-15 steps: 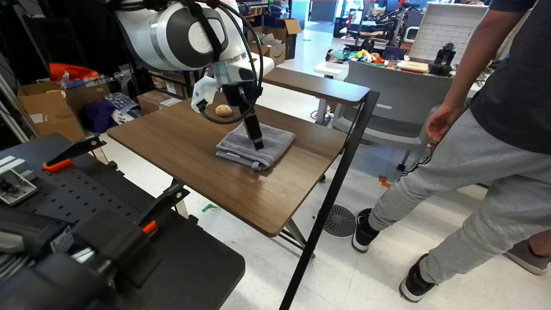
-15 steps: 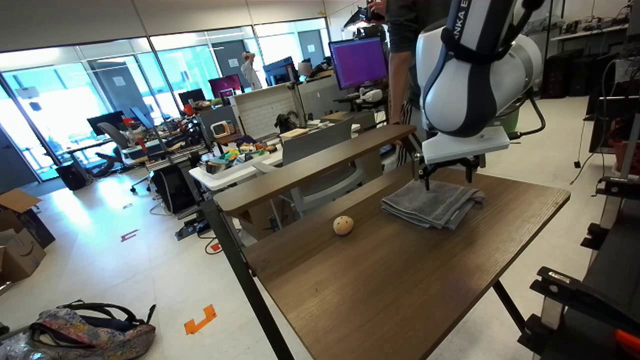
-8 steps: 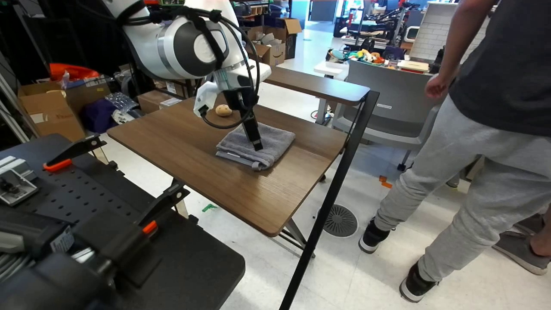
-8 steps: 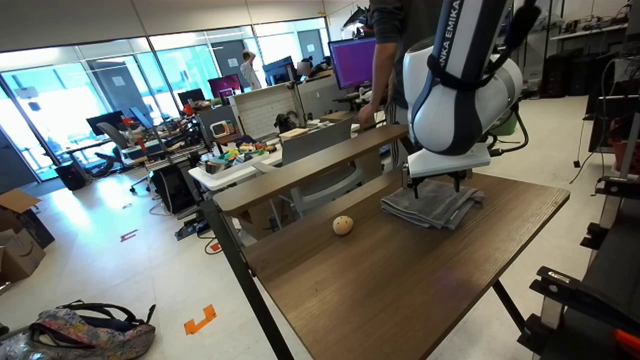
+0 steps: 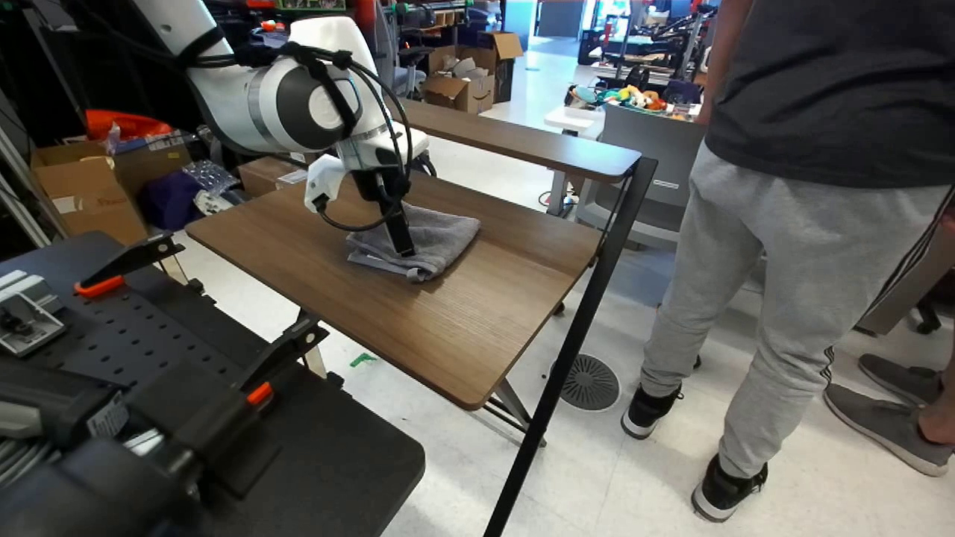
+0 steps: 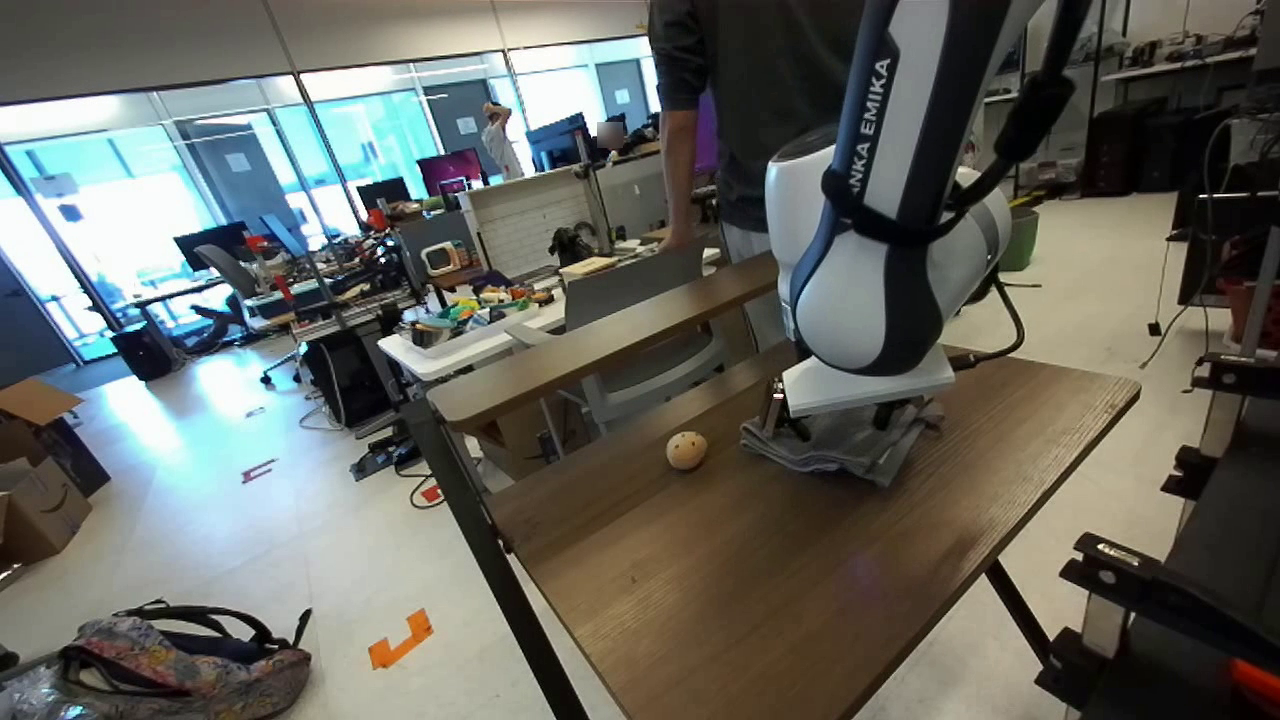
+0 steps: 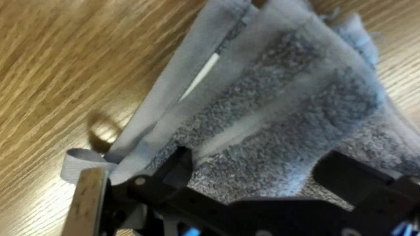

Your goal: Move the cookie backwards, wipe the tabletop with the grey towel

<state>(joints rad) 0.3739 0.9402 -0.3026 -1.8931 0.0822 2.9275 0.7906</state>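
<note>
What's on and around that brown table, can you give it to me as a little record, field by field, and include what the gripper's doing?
Surface: brown wood-grain tabletop, raised shelf along one edge
For wiping: folded grey towel, rumpled, lying on the tabletop
For moving: round tan cookie with dark spots, beside the towel, not touching it
Robot hand: gripper open, pointing down
Contact: fingers appear pressed into the towel
Bystander: person in grey sweatpants, standing near the table
</note>
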